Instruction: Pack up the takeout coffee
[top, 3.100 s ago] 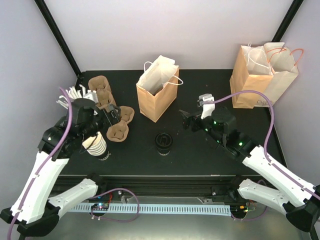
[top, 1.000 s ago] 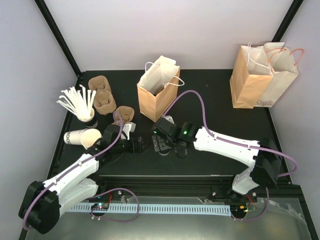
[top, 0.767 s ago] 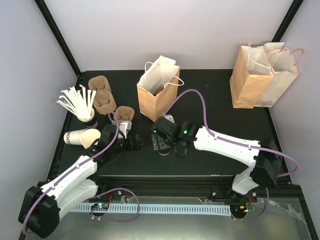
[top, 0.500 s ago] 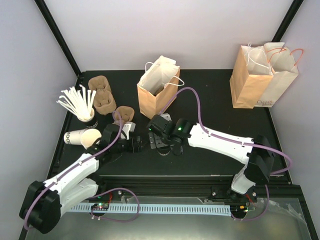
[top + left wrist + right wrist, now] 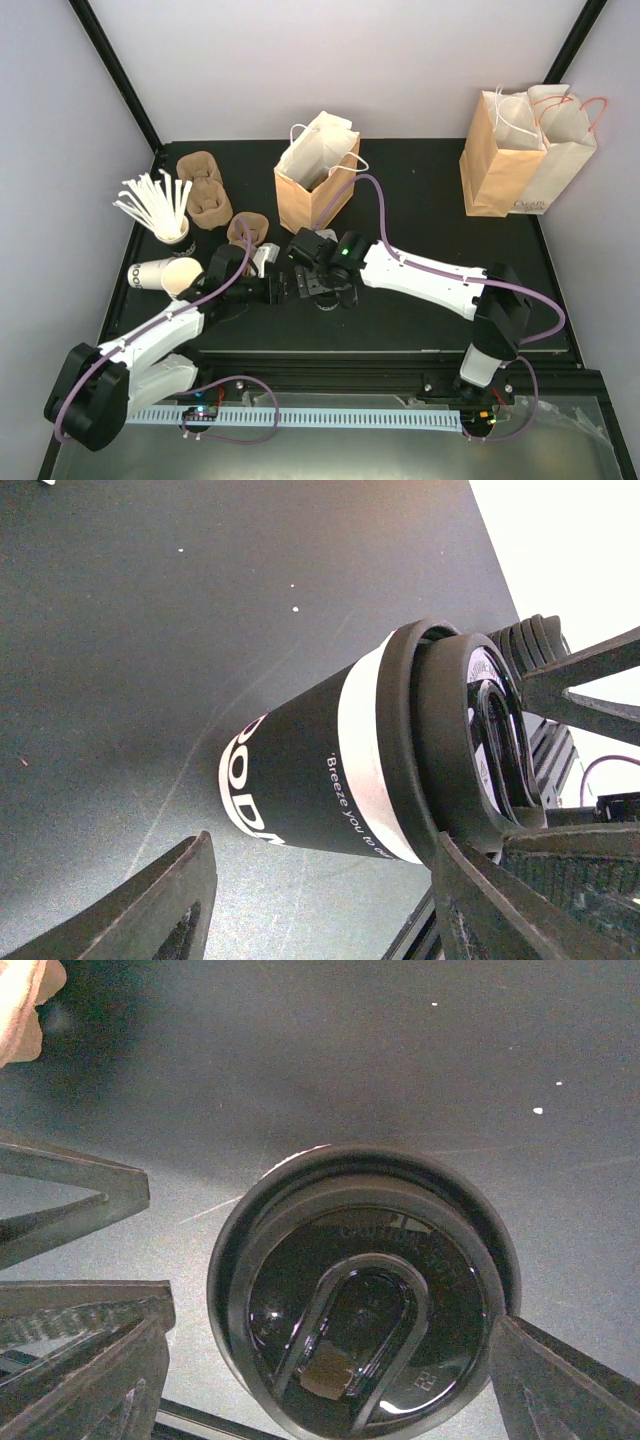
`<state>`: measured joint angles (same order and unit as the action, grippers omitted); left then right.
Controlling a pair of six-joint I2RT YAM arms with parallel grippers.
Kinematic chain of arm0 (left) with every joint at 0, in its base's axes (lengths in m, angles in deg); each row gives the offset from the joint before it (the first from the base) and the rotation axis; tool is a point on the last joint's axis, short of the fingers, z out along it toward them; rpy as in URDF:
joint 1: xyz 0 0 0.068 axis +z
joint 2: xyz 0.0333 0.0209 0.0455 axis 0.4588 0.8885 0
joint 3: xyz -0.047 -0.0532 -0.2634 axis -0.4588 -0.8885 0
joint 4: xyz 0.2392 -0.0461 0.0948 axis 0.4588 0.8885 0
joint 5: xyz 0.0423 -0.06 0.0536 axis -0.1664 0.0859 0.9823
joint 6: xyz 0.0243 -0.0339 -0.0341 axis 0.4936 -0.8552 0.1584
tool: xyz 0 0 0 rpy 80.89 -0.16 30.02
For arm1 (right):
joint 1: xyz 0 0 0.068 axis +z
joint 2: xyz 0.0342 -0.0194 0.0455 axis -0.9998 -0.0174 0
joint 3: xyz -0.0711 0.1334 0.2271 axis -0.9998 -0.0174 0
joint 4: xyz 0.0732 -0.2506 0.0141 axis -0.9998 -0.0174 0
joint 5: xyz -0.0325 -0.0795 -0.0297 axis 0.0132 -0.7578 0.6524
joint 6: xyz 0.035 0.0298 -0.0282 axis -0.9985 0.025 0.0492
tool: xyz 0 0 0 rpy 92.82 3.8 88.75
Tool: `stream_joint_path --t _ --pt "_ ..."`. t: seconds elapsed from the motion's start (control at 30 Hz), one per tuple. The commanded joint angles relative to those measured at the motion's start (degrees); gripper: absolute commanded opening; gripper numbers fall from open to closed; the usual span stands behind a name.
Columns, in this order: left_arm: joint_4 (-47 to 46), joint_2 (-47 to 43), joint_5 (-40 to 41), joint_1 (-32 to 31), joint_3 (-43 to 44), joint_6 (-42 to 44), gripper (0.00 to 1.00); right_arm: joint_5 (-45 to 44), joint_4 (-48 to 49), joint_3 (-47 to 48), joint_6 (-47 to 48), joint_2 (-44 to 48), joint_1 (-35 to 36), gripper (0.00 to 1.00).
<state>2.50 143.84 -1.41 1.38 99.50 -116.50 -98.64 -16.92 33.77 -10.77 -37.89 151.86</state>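
Note:
The takeout coffee point(image 5: 330, 780) is a black cup with white printing, a white band and a glossy black lid point(image 5: 365, 1310), standing on the black table. In the top view it is almost hidden under my right gripper point(image 5: 318, 283). That gripper point(image 5: 322, 1325) hangs over the lid, open, with a finger on each side of the rim. My left gripper point(image 5: 322, 845) comes in low from the left point(image 5: 280, 290), also open. Its fingers are still short of the cup: one finger point(image 5: 500, 910) is by the lid, the other point(image 5: 170, 900) stands well off the cup wall.
An open brown paper bag point(image 5: 315, 190) stands just behind the cup; two more bags point(image 5: 525, 150) are at the back right. Brown pulp carriers point(image 5: 205, 190) point(image 5: 248, 228), a cup of white sticks point(image 5: 160, 210) and a lidless cup on its side point(image 5: 165, 275) are at the left.
Both arms have swung in from the sides to the coffee. In the last second the right gripper slid left over the lid. The left gripper edged closer, its jaws narrowing.

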Motion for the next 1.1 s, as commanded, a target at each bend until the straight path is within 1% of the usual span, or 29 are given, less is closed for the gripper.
stream_joint_path --t 0.0,0.3,0.4,0.53,0.87,1.07 --pt "-3.8 1.3 -2.5 0.3 0.2 -0.5 0.6 -1.0 -3.1 3.5 -0.9 -1.7 -0.3 0.9" --pt "-4.0 1.1 -1.5 0.4 0.7 -0.6 0.57 -3.0 -4.9 5.0 -0.8 -1.1 -0.5 0.89" --pt "-3.9 0.9 -0.9 0.4 0.7 -0.5 0.56 -3.4 -5.4 4.7 -0.9 -1.6 -1.3 0.87" --pt "-3.7 0.9 -1.0 0.4 1.2 -0.5 0.54 -2.8 -4.7 4.1 -0.4 -2.0 -1.8 0.84" --pt "-4.3 1.5 -1.0 0.4 1.3 -0.6 0.52 -0.7 -3.5 4.8 0.9 -4.3 -1.8 0.84" --pt "-4.3 1.5 -0.9 0.4 1.2 -0.6 0.5 -1.6 -4.0 4.6 0.5 -5.1 -1.9 0.84"
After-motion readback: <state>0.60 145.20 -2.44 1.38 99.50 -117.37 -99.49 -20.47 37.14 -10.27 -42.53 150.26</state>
